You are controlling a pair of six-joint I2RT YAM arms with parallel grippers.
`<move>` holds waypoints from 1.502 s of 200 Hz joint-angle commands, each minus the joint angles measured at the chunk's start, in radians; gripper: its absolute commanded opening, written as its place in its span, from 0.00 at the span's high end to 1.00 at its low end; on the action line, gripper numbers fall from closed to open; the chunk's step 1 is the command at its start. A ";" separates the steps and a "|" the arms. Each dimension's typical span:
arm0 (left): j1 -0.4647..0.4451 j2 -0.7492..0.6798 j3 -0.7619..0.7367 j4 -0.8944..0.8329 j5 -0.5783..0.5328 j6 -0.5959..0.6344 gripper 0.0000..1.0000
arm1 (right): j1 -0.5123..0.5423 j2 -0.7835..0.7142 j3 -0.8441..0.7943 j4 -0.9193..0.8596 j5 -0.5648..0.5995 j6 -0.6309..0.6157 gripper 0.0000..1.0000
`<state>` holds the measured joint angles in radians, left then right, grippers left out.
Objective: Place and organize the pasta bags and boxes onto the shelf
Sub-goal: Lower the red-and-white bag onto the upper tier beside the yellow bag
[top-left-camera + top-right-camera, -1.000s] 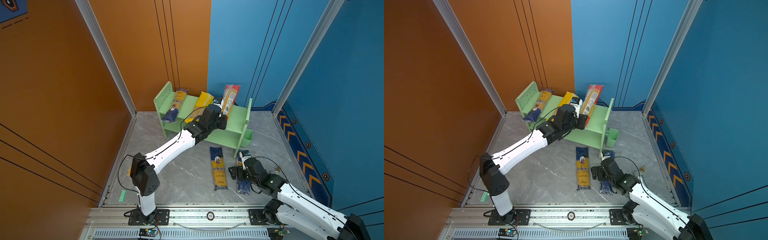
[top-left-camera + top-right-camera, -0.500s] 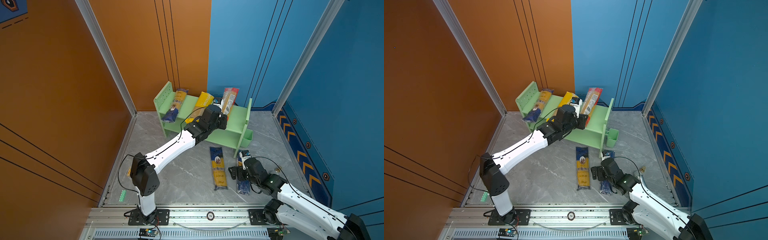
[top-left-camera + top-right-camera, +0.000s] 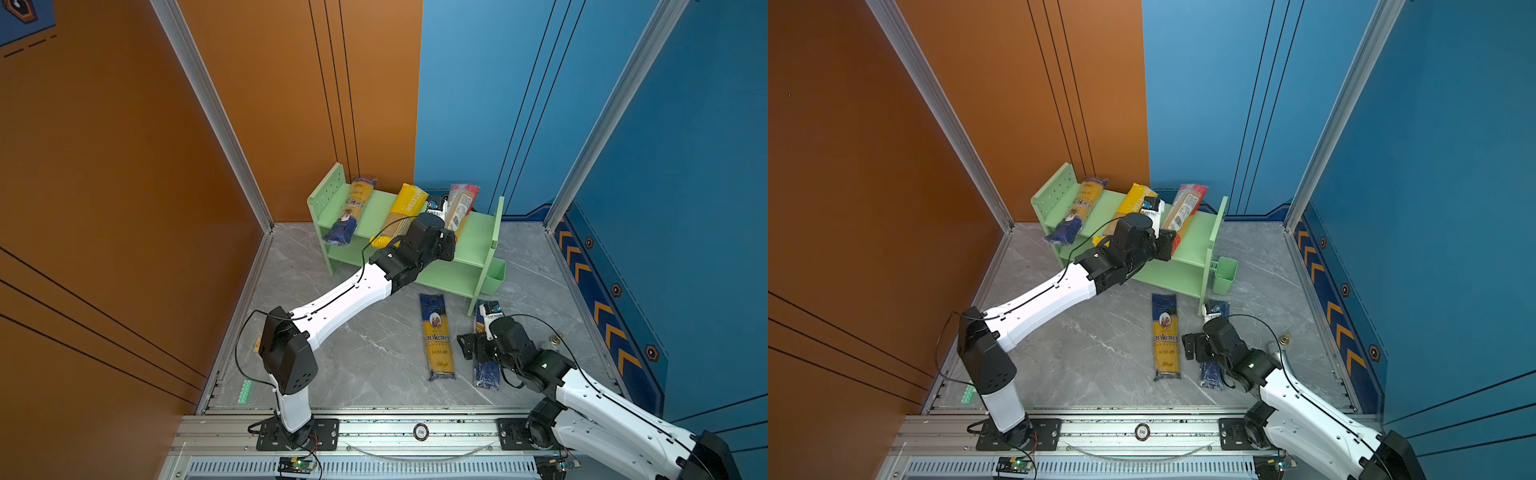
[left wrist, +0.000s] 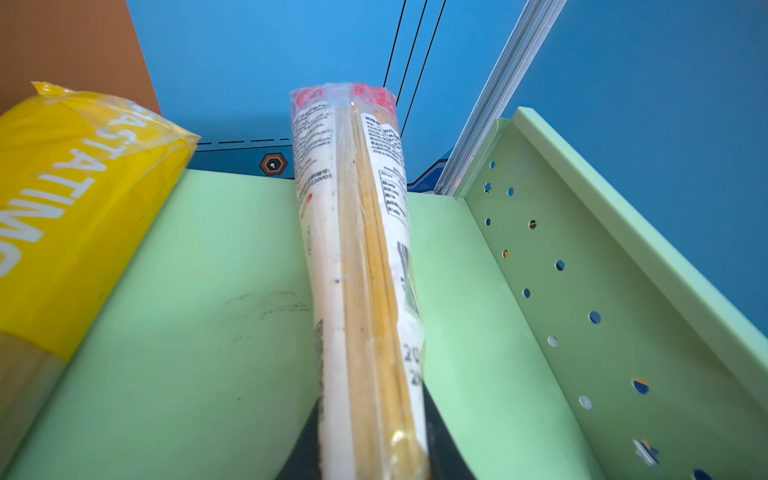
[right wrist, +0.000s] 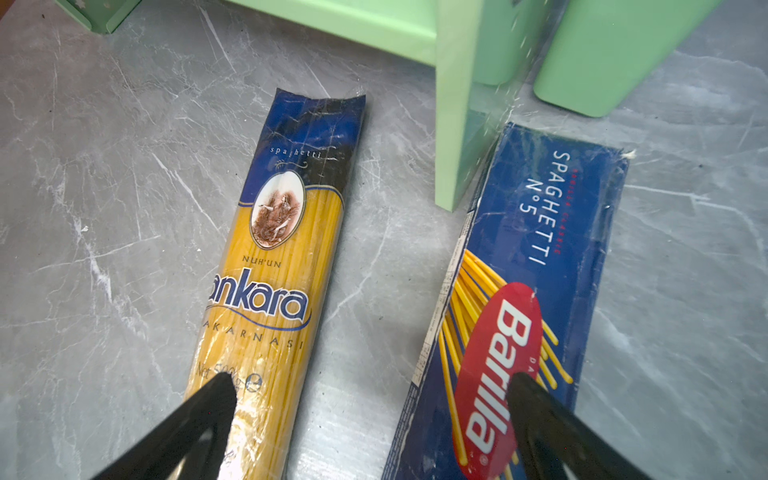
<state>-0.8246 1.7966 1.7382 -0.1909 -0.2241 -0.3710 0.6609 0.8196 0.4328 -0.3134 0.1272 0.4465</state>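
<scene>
Left pincer [image 3: 452,240], clamped on red-ended clear bag [image 3: 461,205], has lowered it toward shelf [image 3: 478,232] top tier; release follows. Right pincer [image 5: 370,386] spread wide, empty.

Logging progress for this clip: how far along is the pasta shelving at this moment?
Done: a yellow-and-blue bag and a yellow bag lie on the top tier of the shelf. In hand: the left gripper is shut on the red-ended clear bag, over that tier. Left: the Ankara bag and the Barilla box lie on the floor, the open right gripper above them.
</scene>
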 commanded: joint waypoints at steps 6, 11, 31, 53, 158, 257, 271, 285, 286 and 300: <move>-0.040 -0.068 -0.007 0.072 -0.103 0.044 0.82 | -0.005 -0.020 -0.017 0.003 0.018 0.012 0.00; -0.045 -0.067 -0.007 0.066 -0.117 0.049 0.82 | -0.006 -0.021 -0.017 0.001 0.018 0.013 0.00; -0.056 -0.072 -0.011 0.050 -0.160 0.055 0.81 | -0.006 -0.031 -0.019 -0.004 0.018 0.012 0.00; -0.056 -0.078 -0.022 0.050 -0.169 0.057 0.80 | -0.007 -0.040 -0.022 -0.007 0.017 0.014 0.00; -0.060 -0.071 -0.035 0.044 -0.164 0.040 0.71 | -0.009 -0.063 -0.031 -0.017 0.016 0.024 0.00; -0.062 -0.087 -0.080 0.068 -0.165 0.034 0.49 | -0.011 -0.059 -0.032 -0.022 0.016 0.029 0.00; -0.064 -0.095 -0.088 0.073 -0.168 0.036 0.46 | -0.011 -0.056 -0.031 -0.022 0.016 0.029 0.00; -0.066 -0.103 -0.094 0.077 -0.160 0.049 0.41 | -0.013 -0.053 -0.029 -0.021 0.016 0.029 0.00; -0.066 -0.104 -0.095 0.078 -0.160 0.050 0.41 | -0.013 -0.053 -0.029 -0.021 0.017 0.029 0.00; -0.068 -0.113 -0.101 0.080 -0.166 0.055 0.38 | -0.012 -0.050 -0.027 -0.023 0.017 0.029 0.00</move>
<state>-0.8783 1.7340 1.6547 -0.1440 -0.3676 -0.3344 0.6537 0.7658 0.4107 -0.3138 0.1272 0.4549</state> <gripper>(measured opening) 0.600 0.994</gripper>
